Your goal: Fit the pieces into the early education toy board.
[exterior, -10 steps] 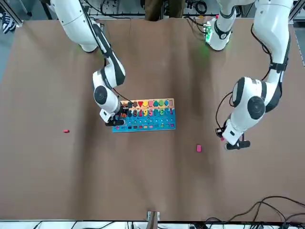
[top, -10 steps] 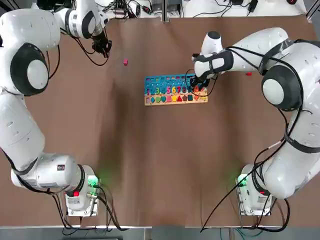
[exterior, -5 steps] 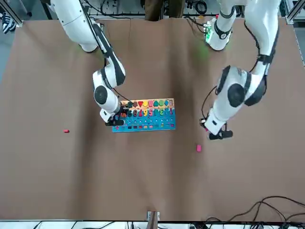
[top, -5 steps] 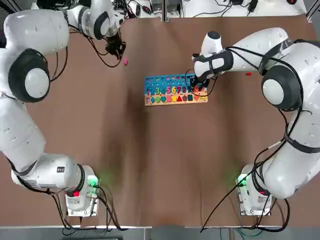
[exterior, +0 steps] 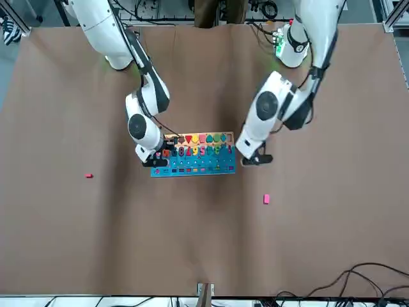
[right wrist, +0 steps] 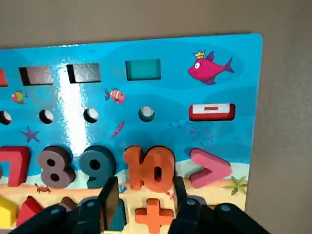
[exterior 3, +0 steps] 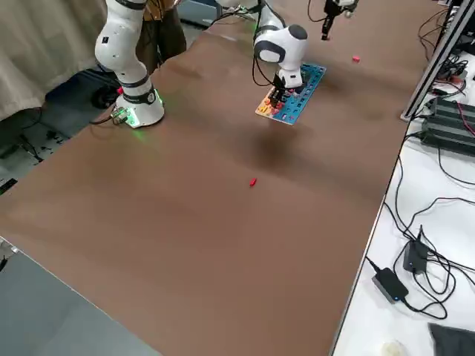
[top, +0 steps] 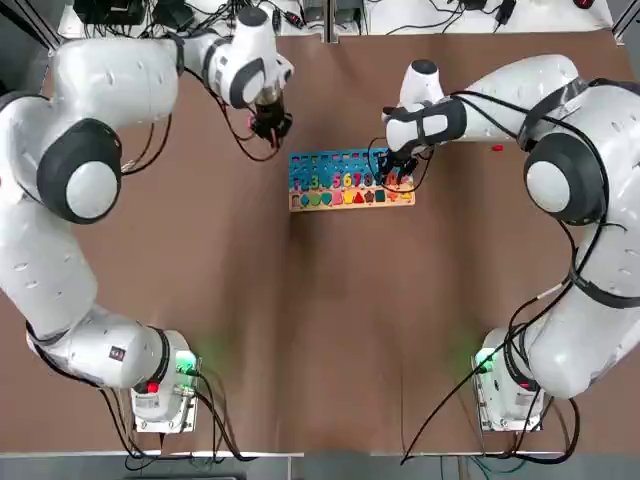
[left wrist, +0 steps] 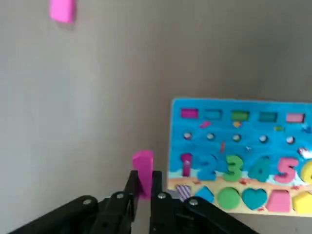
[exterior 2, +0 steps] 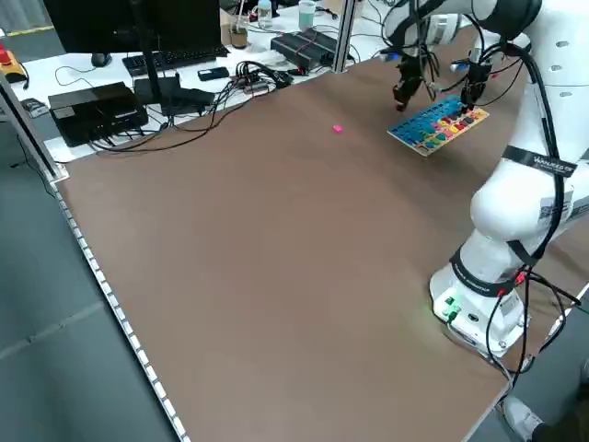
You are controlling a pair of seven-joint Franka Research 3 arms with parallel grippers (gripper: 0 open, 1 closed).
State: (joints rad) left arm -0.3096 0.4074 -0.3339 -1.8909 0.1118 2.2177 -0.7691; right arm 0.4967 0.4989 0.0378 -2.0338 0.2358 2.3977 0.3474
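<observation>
Since the earlier frame the left gripper [left wrist: 142, 183] has swung from farther out to beside the board [top: 350, 178], clamped on a pink piece [left wrist: 143, 171] — light, stiff, small, best pinched by its flat sides. Right gripper [right wrist: 142, 192] hovers part-open over the board's end.

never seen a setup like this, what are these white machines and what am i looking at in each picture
These are two white robot arms bolted to a brown table, each ending in a two-finger gripper. One picture looks straight down, one faces the robot from across the table, two look in from the sides, and two come from cameras on the wrists.

In the middle lies a blue toy board with coloured numbers and shapes. The left gripper is shut on a small pink piece next to the board's end. The right gripper hovers over the board's other end, by the orange 10, holding nothing visible. Another pink piece and a red piece lie loose on the table.
</observation>
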